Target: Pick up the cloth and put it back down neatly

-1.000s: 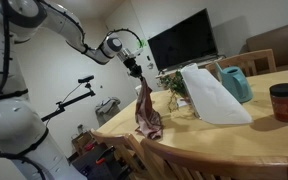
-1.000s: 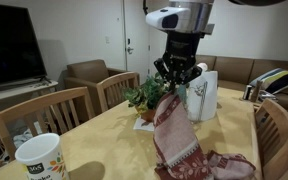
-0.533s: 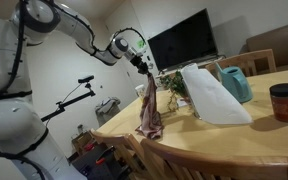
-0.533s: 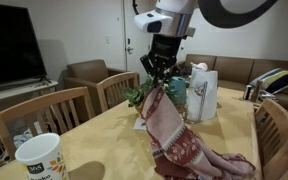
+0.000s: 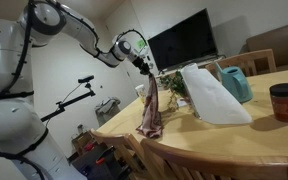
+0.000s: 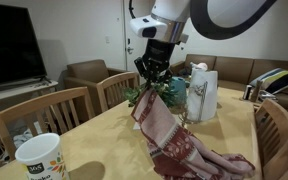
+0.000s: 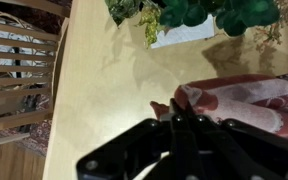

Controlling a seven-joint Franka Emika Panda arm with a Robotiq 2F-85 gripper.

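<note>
The maroon cloth (image 5: 150, 110) with pale mottled patches hangs by one corner from my gripper (image 5: 148, 76), which is shut on it above the wooden table (image 5: 254, 135). Its lower part still rests bunched on the tabletop (image 6: 199, 160). Seen from the other side, the gripper (image 6: 151, 84) pinches the cloth's top corner in front of the potted plant (image 6: 147, 98). In the wrist view the fingers (image 7: 174, 118) meet on a fold of cloth (image 7: 239, 100), which spreads away to the right over the table.
A white stiff sheet-like object (image 5: 212, 95), a teal pitcher (image 5: 235, 84) and a black-lidded jar (image 5: 284, 102) stand on the table. A paper cup (image 6: 39, 157) sits at the near corner. Wooden chairs (image 6: 46, 115) ring the table; a TV (image 5: 182, 42) hangs behind.
The gripper has carried the cloth's corner sideways along the table toward the plant, drawing the cloth out longer. It stays shut on the cloth.
</note>
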